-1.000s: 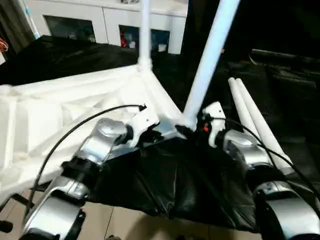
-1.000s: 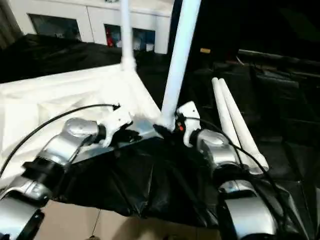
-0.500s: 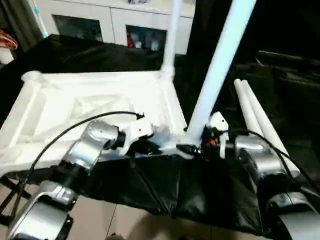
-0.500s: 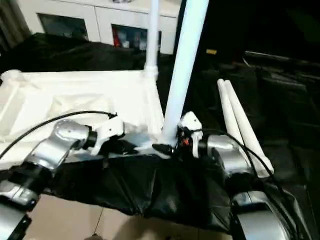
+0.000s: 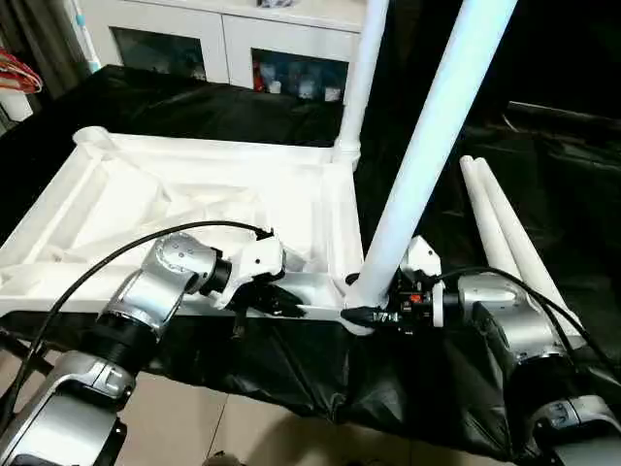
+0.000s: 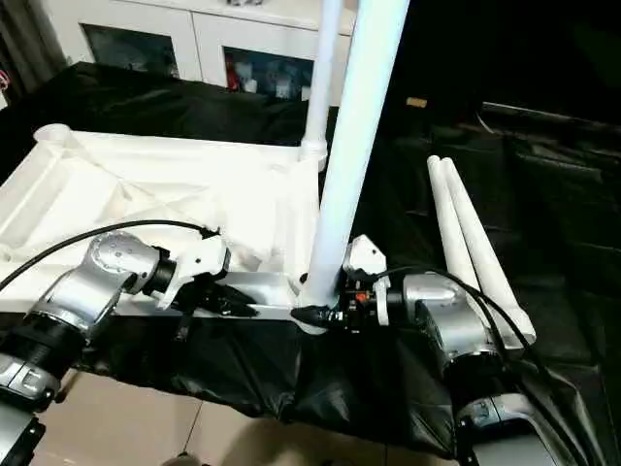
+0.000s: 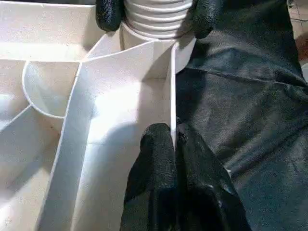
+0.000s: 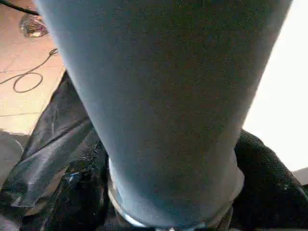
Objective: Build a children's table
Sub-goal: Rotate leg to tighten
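The children's table top [image 5: 194, 194] lies upside down on black cloth, ribbed underside up. Two white legs stand upright in its right-hand sockets: a far leg [image 5: 361, 68] and a near leg [image 5: 427, 165]. My left gripper [image 5: 277, 301] is shut on the top's near rim, the thin wall pinched between its fingertips [image 7: 159, 144]. My right gripper [image 5: 364, 313] is at the foot of the near leg, its fingers [image 7: 109, 14] pressed on either side of the ribbed collar. Two loose legs [image 5: 505, 233] lie side by side to the right.
A white cabinet [image 5: 233, 39] with glass doors stands behind the table. The black cloth [image 5: 320, 379] hangs over the near edge above a tiled floor [image 5: 194, 427]. A red object [image 5: 19, 73] is at the far left.
The head camera has swung, so more of the table top shows. My right gripper's fingers have closed in on the near leg's foot. The left gripper keeps its hold on the rim.
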### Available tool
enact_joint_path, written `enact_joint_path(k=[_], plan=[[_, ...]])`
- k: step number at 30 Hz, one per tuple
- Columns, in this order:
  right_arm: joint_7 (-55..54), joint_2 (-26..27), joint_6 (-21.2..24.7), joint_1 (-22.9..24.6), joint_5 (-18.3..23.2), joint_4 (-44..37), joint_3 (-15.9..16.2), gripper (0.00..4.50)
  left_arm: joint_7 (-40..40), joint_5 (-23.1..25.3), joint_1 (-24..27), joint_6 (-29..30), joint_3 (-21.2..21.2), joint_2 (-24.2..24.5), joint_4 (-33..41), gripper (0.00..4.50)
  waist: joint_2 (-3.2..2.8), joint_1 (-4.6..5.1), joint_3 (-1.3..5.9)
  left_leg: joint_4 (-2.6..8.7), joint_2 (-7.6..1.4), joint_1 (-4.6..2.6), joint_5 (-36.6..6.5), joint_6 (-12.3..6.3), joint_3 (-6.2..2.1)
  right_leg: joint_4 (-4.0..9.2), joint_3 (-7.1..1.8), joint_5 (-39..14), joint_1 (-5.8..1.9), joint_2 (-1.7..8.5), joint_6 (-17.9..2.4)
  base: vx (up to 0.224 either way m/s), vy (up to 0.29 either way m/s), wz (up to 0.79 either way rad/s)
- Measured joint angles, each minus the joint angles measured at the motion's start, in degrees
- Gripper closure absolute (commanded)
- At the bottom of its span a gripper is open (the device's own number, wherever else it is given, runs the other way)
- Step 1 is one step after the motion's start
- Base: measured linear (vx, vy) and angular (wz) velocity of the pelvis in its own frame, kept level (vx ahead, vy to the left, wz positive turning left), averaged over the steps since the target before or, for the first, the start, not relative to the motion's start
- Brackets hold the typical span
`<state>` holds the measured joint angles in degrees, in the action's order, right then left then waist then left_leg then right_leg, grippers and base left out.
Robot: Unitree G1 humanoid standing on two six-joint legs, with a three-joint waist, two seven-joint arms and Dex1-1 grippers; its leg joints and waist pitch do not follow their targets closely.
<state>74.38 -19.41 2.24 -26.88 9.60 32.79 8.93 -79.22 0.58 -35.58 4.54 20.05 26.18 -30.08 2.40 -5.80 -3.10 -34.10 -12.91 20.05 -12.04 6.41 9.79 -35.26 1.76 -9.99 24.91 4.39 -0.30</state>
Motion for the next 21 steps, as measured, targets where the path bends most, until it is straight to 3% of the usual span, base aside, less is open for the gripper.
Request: enact_joint_path(k=[7, 14, 21], plan=[[-6.5, 1.5, 1.8, 1.4, -0.2, -0.9, -1.8, 1.70, 3.9, 0.4, 0.0, 1.9, -0.6, -2.1, -0.6, 4.50, 0.02, 0.07, 0.01, 0.00, -0.01, 0.00, 0.1, 0.19, -0.02, -0.14, 0.02, 0.0, -0.15, 0.02, 0.0, 0.000, 0.000, 0.00], [-33.4, 9.4, 2.6, -2.6, -2.3, 6.6, -8.8, 1.71, 20.7, 3.8, -3.9, 6.9, -2.2, -11.1, -6.9, 4.50, 0.03, 0.73, 0.04, 0.11, 0.00, -0.12, 0.2, 0.71, -0.12, -0.15, 0.12, 0.3, -0.35, 0.04, -0.2, 0.000, 0.000, 0.00], [-51.8, 15.6, 0.6, -7.2, -3.4, 13.3, -12.3, 1.71, 30.0, 5.8, -5.5, 8.9, -3.4, -15.7, -9.7, 4.50, -0.13, 0.78, 0.13, 0.22, -0.02, -0.09, 0.4, 0.82, -0.25, -0.06, 0.29, 0.6, -0.37, 0.05, -0.1, 0.000, 0.000, 0.00]])
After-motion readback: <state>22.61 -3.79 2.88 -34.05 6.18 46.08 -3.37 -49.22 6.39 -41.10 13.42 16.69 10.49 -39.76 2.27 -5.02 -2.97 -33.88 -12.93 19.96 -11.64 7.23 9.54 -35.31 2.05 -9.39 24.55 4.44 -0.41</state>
